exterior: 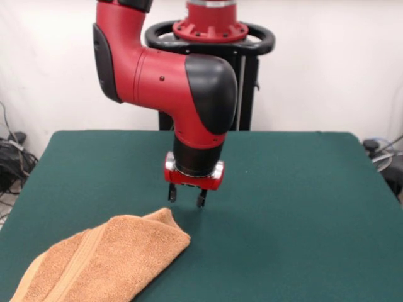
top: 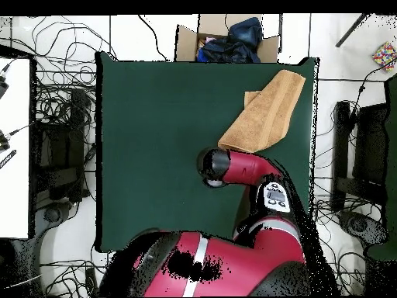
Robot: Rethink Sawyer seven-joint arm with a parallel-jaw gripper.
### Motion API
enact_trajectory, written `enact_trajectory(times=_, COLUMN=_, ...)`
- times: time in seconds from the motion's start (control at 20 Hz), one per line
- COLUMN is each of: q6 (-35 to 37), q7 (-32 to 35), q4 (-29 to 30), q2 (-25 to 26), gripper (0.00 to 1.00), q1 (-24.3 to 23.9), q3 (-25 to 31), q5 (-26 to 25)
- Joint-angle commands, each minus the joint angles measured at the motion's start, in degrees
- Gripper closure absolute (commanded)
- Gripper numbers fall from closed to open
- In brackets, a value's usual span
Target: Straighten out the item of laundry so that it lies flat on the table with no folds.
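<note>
Green table (exterior: 296, 207): folded towel (exterior: 107, 261), no label visible; pincer (exterior: 186, 197) open above.

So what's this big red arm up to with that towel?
The red arm's gripper hangs just above the green table, right by the nearest corner of an orange-tan towel. It holds nothing; its fingers are open and the towel lies apart from them. The towel is folded over on itself near one corner of the table, so it isn't flat yet. The arm seems about to grab that corner and spread it out.
</note>
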Motion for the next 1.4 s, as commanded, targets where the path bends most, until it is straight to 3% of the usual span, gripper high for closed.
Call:
enact_trajectory(times=0.05, q6=-6.3, q7=7.2, q4=0.8, q2=0.9, gripper=0.00, q1=2.8, q3=2.0, q5=-2.6)
enact_trajectory(times=1.4, q6=-1.2, q7=6.1, q4=-3.4, q2=3.3, gripper=0.00, q1=5.0, q3=-4.0, q5=-2.9)
